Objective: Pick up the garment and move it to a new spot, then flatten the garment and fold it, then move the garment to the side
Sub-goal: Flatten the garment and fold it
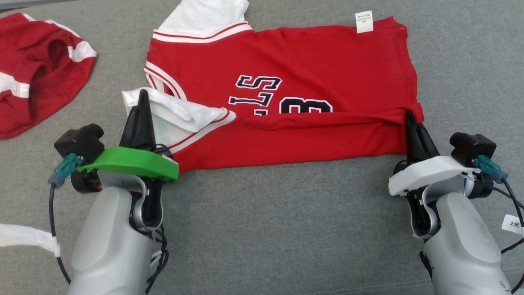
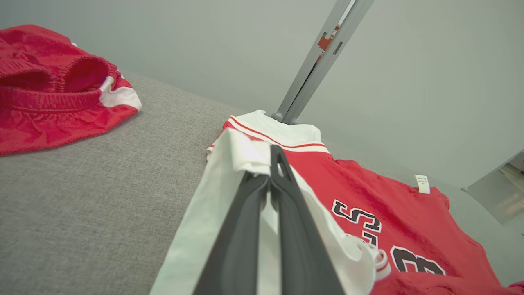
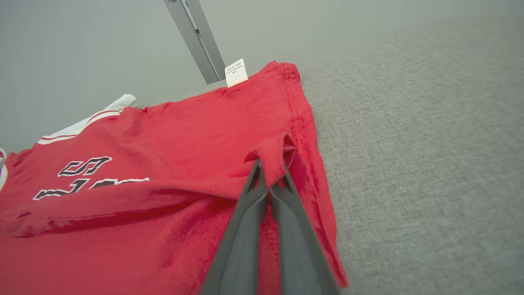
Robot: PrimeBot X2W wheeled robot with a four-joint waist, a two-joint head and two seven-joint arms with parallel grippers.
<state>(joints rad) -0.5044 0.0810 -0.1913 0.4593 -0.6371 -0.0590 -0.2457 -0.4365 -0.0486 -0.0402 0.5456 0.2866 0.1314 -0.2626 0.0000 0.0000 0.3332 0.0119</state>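
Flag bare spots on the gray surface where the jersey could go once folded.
Largest free patch: gray surface nearer than the jersey, between left gripper and right gripper. Second: the strip right of the jersey's hem, beyond the right gripper. Crowded on the left: red shorts, the white sleeve in the left gripper, a white cloth strip at the near-left edge.
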